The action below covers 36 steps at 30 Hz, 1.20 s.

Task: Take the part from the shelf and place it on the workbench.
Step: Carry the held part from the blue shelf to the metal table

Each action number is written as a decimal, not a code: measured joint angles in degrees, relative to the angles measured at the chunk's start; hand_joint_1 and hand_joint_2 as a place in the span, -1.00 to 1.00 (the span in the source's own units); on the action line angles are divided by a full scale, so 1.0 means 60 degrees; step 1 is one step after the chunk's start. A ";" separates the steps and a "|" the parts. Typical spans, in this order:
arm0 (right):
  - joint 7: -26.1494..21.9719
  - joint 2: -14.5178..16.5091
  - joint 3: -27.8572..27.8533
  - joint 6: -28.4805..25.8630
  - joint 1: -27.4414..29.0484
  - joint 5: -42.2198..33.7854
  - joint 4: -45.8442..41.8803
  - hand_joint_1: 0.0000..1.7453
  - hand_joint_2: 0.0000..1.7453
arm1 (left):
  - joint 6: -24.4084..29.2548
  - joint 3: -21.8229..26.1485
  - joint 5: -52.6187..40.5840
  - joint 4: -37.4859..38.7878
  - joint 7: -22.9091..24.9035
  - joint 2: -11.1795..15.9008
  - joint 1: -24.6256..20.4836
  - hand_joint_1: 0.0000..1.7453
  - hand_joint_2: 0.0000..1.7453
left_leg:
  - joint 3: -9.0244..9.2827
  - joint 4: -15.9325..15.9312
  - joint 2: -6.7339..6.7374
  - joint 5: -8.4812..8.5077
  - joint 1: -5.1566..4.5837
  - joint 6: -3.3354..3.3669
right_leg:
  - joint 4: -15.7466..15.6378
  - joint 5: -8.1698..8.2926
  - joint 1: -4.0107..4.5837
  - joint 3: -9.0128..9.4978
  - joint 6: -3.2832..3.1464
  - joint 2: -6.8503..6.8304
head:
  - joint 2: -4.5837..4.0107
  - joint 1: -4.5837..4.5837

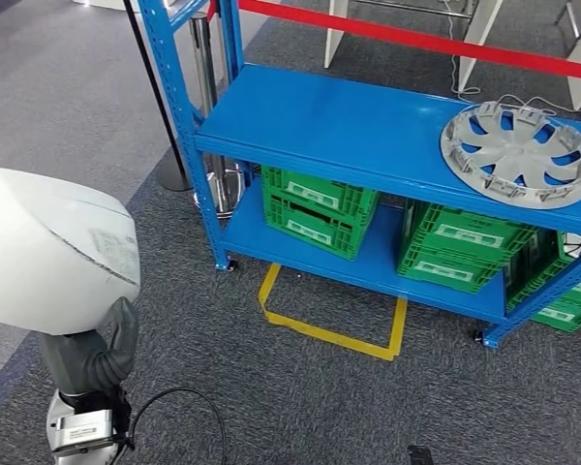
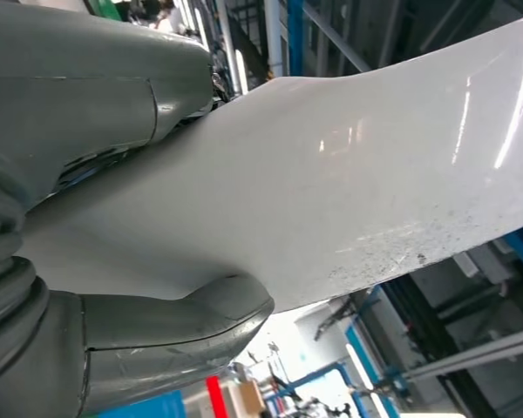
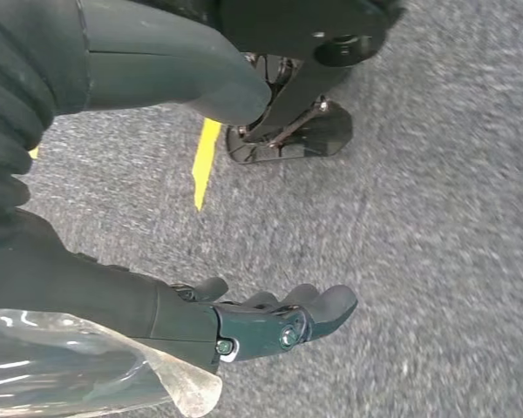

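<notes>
left hand (image 2: pixel 101 218) grips smooth white curved panel (image 1: pixel 50 252) | right hand (image 3: pixel 200 200) empty, fingers apart over grey carpet (image 3: pixel 430 261)

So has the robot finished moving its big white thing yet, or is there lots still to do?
Not finished. Done: the smooth white curved panel is off the blue metal shelf and in the robot's left hand, gripped between its grey thumb and fingers. The right hand hangs free over the grey carpet. Left: carrying it to the workbench, which isn't visible. A silver hubcap sits on the shelf.

White part (image 1: pixel 50 247), blue shelf (image 1: pixel 360 121), green crates (image 1: pixel 319 208), seemingly silver hubcap (image 1: pixel 518 153).
</notes>
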 joint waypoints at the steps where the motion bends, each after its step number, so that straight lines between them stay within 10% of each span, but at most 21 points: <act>1: -0.0001 0.0000 0.0000 0.0002 0.0010 0.0006 0.0000 -1.00 1.00 | 0.0004 0.0005 0.0000 -0.0001 0.0000 -0.0001 0.0025 1.00 1.00 | -0.0059 0.0019 -0.0102 0.0043 -0.0024 0.0000 | -0.0211 0.0156 0.0010 0.0177 -0.0036 0.0024 | 0.0000 -0.0002; 6: -0.0059 -0.0003 0.0066 0.0061 0.0018 0.0191 0.0003 -1.00 1.00 | 0.0125 0.0029 -0.0084 -0.0106 0.0000 -0.0041 0.0126 1.00 1.00 | -0.0282 0.0165 -0.0581 0.0163 -0.0050 -0.0106 | -0.2872 0.0967 0.0035 0.1797 -0.0268 0.0691 | 0.0000 -0.0006; 10: -0.0411 0.0036 0.0198 0.0199 0.0146 0.0371 0.0008 -1.00 1.00 | 0.0243 0.0086 -0.0329 -0.0394 0.0000 -0.0021 0.0510 1.00 1.00 | -0.0485 0.0402 -0.0556 0.0045 -0.0037 -0.0331 | -0.3034 0.1104 -0.0016 0.1852 -0.0368 0.0314 | 0.0000 -0.0035; 15: -0.0553 0.0085 0.0364 0.0272 0.0330 0.0597 0.0046 -1.00 1.00 | 0.0277 0.0158 -0.0461 -0.0745 0.0056 0.0005 0.0827 1.00 1.00 | -0.1544 0.2854 0.0052 -0.1125 0.0176 -0.0667 | -0.3078 0.1134 -0.0049 0.1826 -0.0416 -0.0370 | 0.0000 -0.0100; 19: -0.0602 0.0105 0.0523 0.0375 0.0305 0.0796 0.0048 -1.00 1.00 | 0.0262 0.0171 -0.0529 -0.0892 0.0144 0.0013 0.0950 1.00 1.00 | -0.0532 0.1005 0.0574 -0.0132 0.0284 -0.0769 | -0.3031 0.1063 -0.0033 0.1865 -0.0297 -0.0823 | 0.0000 -0.0109; 23: -0.0590 0.0133 0.0742 0.0467 0.0195 0.1088 0.0047 -1.00 1.00 | 0.0214 0.0190 -0.0526 -0.1011 0.0195 0.0030 0.1078 1.00 1.00 | -0.0271 0.0254 0.0728 0.0045 0.0178 -0.0456 | -0.2969 0.0997 0.0007 0.1875 -0.0078 -0.1192 | 0.0000 -0.0083; 26: -0.0568 0.0165 0.0865 0.0497 0.0120 0.1157 0.0047 -1.00 1.00 | 0.0176 0.0216 -0.0516 -0.1087 0.0194 0.0054 0.1129 1.00 1.00 | -0.0325 0.0201 0.0418 0.0131 0.0184 -0.0242 | -0.2420 0.0555 -0.0068 0.1614 0.0043 -0.0656 | 0.0000 -0.0056; 29: -0.0552 0.0169 0.0929 0.0502 0.0159 0.1169 0.0053 -1.00 1.00 | 0.0139 0.0232 -0.0526 -0.1117 0.0193 0.0074 0.1128 1.00 1.00 | -0.0382 0.0197 0.0065 0.0183 0.0138 -0.0114 | -0.0527 -0.0321 -0.0072 0.0708 0.0015 -0.0058 | 0.0000 -0.0026; 31: -0.0537 0.0171 0.0953 0.0504 0.0211 0.1197 0.0057 -1.00 1.00 | 0.0116 0.0242 -0.0558 -0.1121 0.0193 0.0079 0.1147 1.00 1.00 | -0.0396 0.0201 -0.0225 0.0202 0.0085 -0.0088 | -0.0094 -0.0249 -0.0063 0.0438 -0.0038 0.0010 | 0.0000 -0.0028; 36: -0.0548 0.0170 0.1007 0.0479 0.0239 0.1231 0.0060 -1.00 1.00 | 0.0099 0.0255 -0.0654 -0.1139 0.0193 0.0078 0.1172 1.00 1.00 | -0.0456 0.0283 -0.0869 0.0234 0.0043 -0.0166 | -0.2611 0.1012 -0.0082 0.1542 -0.0196 0.0793 | 0.0000 -0.0036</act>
